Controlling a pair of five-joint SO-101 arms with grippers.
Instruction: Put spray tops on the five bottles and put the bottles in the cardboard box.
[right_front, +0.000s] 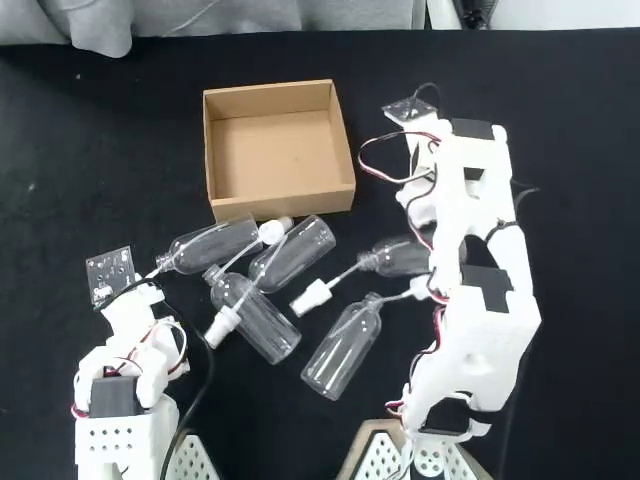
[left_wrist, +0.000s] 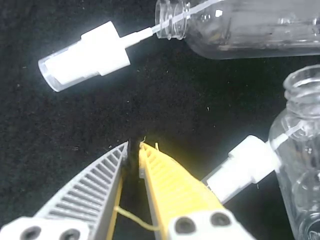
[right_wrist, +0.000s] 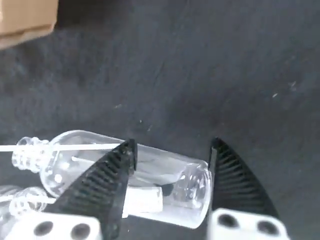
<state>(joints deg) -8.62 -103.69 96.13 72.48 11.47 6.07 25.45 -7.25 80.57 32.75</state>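
Right wrist view: bottle (right_wrist: 165, 172) on its side, base end between the part-open right pincer (right_wrist: 173, 145).

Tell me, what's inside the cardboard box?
Nothing yet: the cardboard box shows just its bare brown floor. The five bottles lie outside it on the table. The near wall may hide a thin strip of floor.

Clear bottles (right_front: 345, 348), white spray tops (left_wrist: 85, 56), brown box (right_front: 282, 204), black table (right_front: 100, 150); left gripper (left_wrist: 134, 147) grey and yellow, ribbed; right gripper (right_wrist: 172, 145) black, ribbed.
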